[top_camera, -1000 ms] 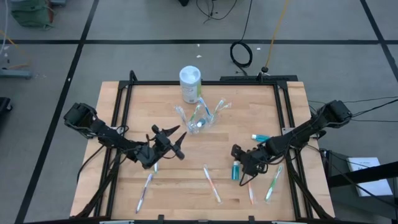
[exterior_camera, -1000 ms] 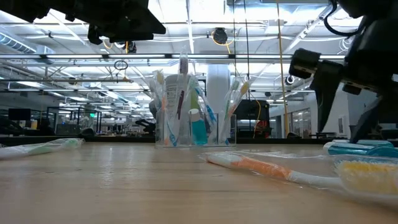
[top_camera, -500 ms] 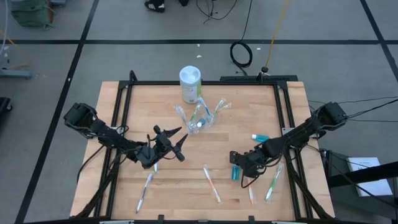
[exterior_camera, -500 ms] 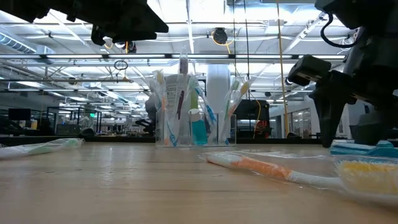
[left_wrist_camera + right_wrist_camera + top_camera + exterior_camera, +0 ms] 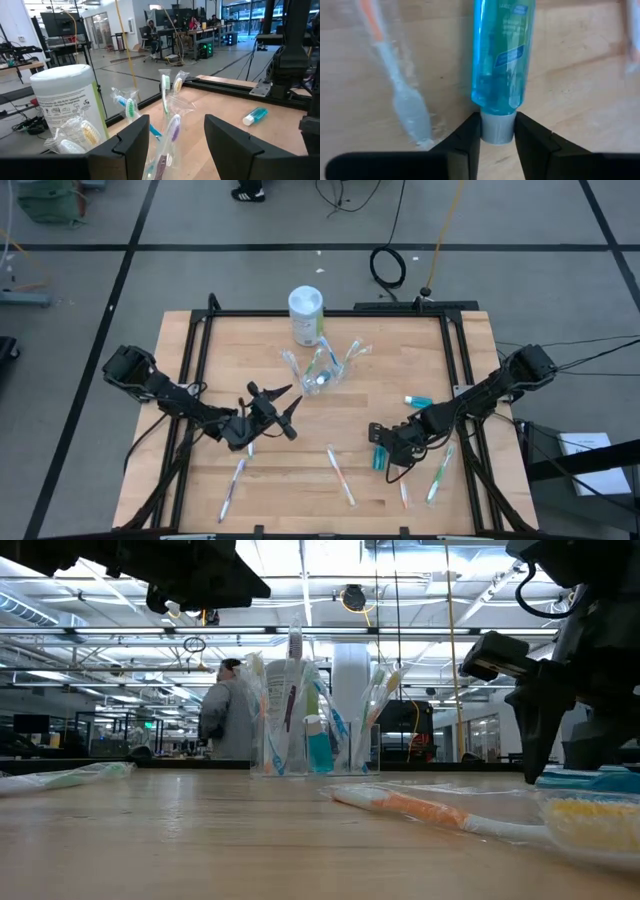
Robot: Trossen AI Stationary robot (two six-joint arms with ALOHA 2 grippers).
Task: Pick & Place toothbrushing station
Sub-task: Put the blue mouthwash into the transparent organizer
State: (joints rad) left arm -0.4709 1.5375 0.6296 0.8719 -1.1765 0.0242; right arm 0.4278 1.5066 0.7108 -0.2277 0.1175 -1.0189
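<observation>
Right pincer (image 5: 497, 131): closing in on the white cap of the teal toothpaste tube (image 5: 502, 52); both fingers are now touching the cap's sides, where a second ago they were standing wider and the arm was sitting slightly higher.
Meaning for the task: judging from this, the grasp is being made and the lift toward the cup is not yet begun.
Tube position: lying flat on the worktop (image 5: 300, 480) toward its right edge, well apart from the clear cup (image 5: 322, 377) near the middle of the far edge.
Neighbours: a wrapped toothbrush (image 5: 400, 95) is lying just beside the tube; a second tube (image 5: 418, 400) is lying nearer the right edge.
Left pincer (image 5: 283, 410): hovering open and empty, left of centre, facing the cup.
Right wrist view: alone showing the contact on the cap; from above the pincer is hiding it.
Left wrist view: showing brushes already standing in the cup and the white canister (image 5: 67, 102) behind.
Low view: showing a person (image 5: 225, 710) walking behind the cup, absent a second ago.
</observation>
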